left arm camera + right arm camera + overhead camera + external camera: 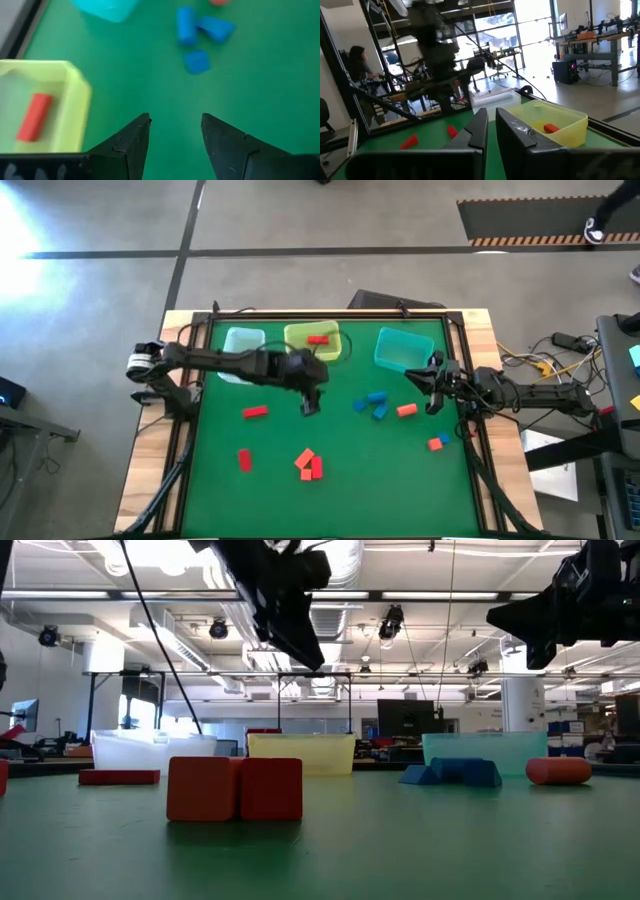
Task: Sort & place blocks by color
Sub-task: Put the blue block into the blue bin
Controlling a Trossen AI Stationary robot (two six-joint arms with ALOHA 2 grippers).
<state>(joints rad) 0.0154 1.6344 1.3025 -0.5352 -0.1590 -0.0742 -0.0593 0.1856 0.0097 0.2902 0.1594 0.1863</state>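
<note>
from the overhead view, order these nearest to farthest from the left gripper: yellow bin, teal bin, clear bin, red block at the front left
Measured from the left gripper, open over mid-table:
1. Yellow bin, just behind it.
2. Clear bin, back left.
3. Teal bin and the red block at the front left: too close to call.

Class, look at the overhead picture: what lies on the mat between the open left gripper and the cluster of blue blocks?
Nothing. In the high view, only bare green mat separates the left gripper from the blue blocks; the left wrist view agrees.
</note>
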